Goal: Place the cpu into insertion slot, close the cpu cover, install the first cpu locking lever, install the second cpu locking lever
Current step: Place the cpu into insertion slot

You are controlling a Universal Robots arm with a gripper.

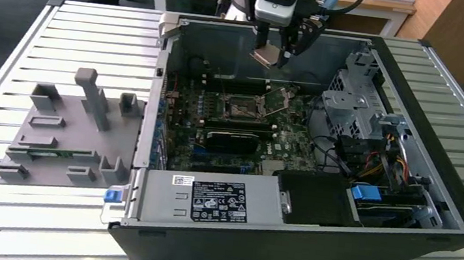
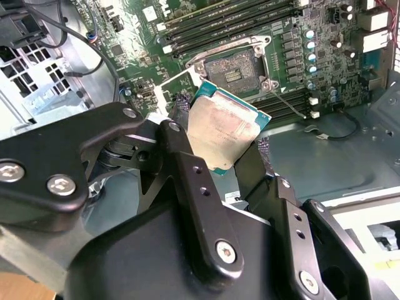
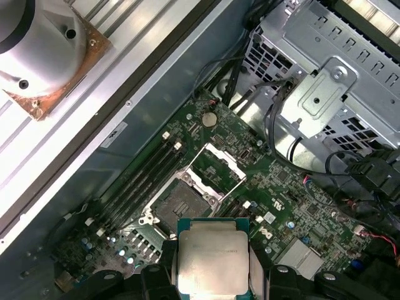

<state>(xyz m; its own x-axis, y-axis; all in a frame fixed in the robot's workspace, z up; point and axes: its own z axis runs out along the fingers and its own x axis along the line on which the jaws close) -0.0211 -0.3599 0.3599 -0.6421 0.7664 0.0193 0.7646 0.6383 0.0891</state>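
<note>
Exterior view: cpu (image 1: pixel 264 56) seemingly in hand (image 1: pixel 274 55)

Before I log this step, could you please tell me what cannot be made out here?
Underside of the cpu: faces away from both wrist cameras.
Side edges of the cpu: covered by the fingers of the gripper in both wrist views.
Contacts in the slot: too small in the exterior view.
</note>
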